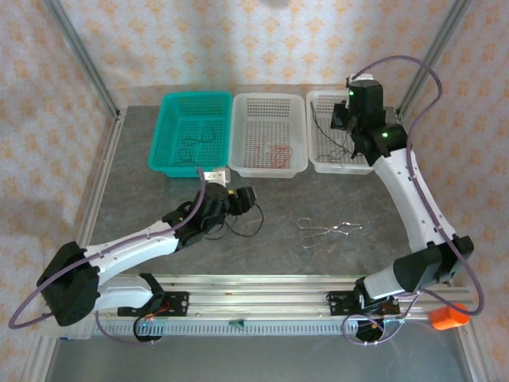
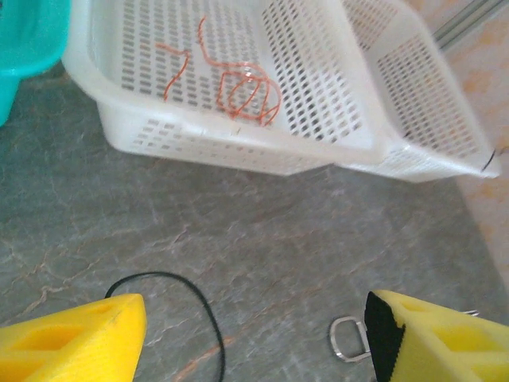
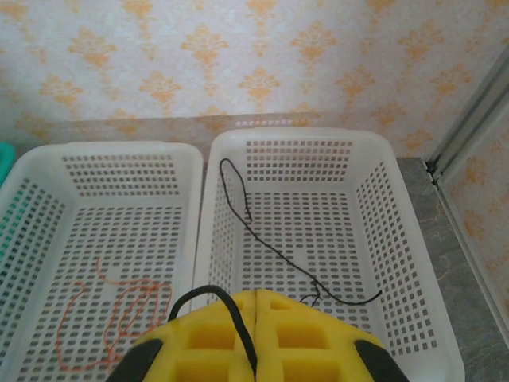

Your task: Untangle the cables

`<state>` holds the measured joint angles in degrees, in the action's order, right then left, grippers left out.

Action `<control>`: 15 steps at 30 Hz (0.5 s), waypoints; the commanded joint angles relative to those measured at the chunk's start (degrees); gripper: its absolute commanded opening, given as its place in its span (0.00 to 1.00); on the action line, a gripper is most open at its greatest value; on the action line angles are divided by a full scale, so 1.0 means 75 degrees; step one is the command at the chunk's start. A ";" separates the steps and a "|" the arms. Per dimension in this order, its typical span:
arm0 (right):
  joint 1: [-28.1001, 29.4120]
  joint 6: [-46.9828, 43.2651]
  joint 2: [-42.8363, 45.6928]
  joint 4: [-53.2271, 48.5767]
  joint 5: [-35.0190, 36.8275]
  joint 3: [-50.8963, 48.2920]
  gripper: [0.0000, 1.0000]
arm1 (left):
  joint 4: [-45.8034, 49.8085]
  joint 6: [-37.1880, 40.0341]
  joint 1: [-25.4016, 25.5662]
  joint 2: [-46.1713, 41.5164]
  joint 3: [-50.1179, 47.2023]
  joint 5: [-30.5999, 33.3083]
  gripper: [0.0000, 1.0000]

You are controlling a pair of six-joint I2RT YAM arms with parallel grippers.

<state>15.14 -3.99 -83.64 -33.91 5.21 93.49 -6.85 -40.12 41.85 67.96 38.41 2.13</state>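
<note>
Yellow right fingers (image 3: pixel 207 342) pinch a black cable (image 3: pixel 203 289) above a white basket (image 3: pixel 302 137); from the left wrist we see left fingers (image 2: pixel 79 334) spread, a looped cable (image 2: pixel 213 325) between them on the worktop (image 2: pixel 278 239).

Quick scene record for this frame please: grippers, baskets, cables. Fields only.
left gripper: open, low over the table
right gripper: shut on held black cable, above right white basket
teal basket: black cables inside
middle white basket: orange-red cable inside
on table: loose black cable by left gripper; silver clip further right
</note>
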 commanded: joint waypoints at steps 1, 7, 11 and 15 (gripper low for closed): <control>-0.0288 0.0132 -0.0307 0.0474 -0.0401 0.0213 0.00 | -0.0061 -0.0096 -0.0382 -0.0470 -0.0180 -0.0644 0.75; -0.0764 0.0267 -0.0950 0.0671 -0.0708 0.0781 0.00 | 0.0133 -0.0182 -0.0987 -0.0916 -0.0117 -0.1079 0.78; -0.1016 0.0361 -0.1455 0.0723 -0.0861 0.1183 0.00 | 0.0221 -0.0217 -0.1254 -0.0988 0.0072 -0.1378 0.79; -0.1248 0.0469 -0.2024 0.0713 -0.0987 0.1587 0.00 | 0.0187 -0.0252 -0.1477 -0.0888 0.0244 -0.1677 0.81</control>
<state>6.76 -1.89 -96.75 -29.91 -1.10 102.87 -6.46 -41.19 31.66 61.25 38.00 -7.62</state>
